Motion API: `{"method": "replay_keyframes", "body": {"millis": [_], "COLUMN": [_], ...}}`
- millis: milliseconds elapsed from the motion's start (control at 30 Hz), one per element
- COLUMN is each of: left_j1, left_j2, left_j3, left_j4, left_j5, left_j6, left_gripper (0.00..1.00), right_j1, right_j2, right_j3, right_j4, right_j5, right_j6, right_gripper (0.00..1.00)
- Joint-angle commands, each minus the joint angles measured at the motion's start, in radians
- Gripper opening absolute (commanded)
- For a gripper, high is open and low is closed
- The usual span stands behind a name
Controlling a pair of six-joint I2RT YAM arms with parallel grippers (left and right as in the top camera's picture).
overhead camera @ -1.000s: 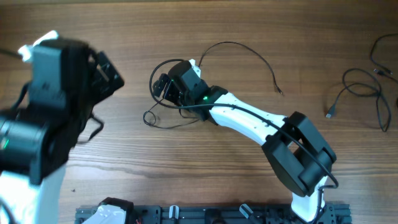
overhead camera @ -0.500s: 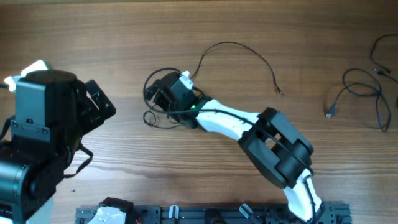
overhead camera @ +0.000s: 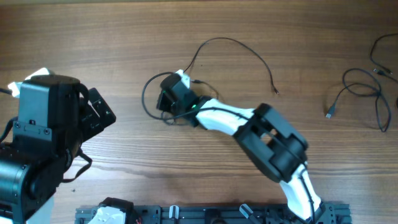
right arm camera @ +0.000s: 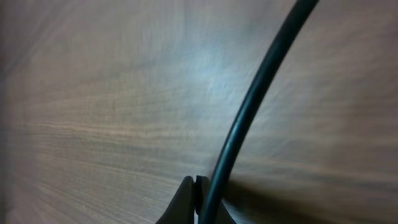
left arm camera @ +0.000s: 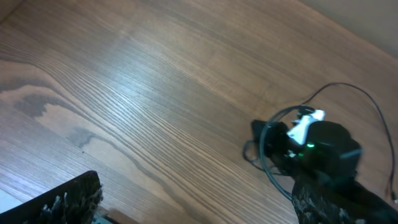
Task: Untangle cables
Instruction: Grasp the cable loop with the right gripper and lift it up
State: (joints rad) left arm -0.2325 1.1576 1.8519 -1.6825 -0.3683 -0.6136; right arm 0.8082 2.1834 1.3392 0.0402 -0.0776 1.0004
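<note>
Right pincer clenched on cable; left pincer released; other cables far right.

1. The right arm has white links, bulky black joint housings, and a thin black wire along it.
2. A green light glows on its black wrist.
3. The left arm is a boxy black housing with a white tab.
4. The left gripper is black, with rough-edged fingers.
</note>
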Motion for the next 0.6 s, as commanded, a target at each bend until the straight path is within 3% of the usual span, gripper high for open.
{"method": "replay_keyframes", "body": {"millis": [0, 133, 367, 567], "left_j1": [0.006, 0.006, 0.006, -0.012], "left_j2": [0.015, 0.061, 0.197, 0.331], "left_j3": [-0.012, -0.019, -0.019, -0.019], "left_j4": [0.012, 0.064, 0.204, 0.238], "left_j5": [0.014, 0.085, 0.414, 0.634], "left_j6": [-0.092, -0.103, -0.102, -0.095], "left_gripper": [1.00, 1.00, 1.00, 1.00], "right_j1": [-0.085, -0.157, -0.262, -0.307], "right_j2": [-0.217, -0.388, -0.660, -0.767], "right_j3": [-0.002, -0.002, -0.002, -0.002], "right_j4": [-0.068, -0.164, -0.318, -0.396], "right_j5": [0.002, 0.008, 0.021, 0.114], "right_j6": [-0.214, -0.279, -0.465, -0.608], "right_gripper": [0.04, 0.04, 0.04, 0.04]}}
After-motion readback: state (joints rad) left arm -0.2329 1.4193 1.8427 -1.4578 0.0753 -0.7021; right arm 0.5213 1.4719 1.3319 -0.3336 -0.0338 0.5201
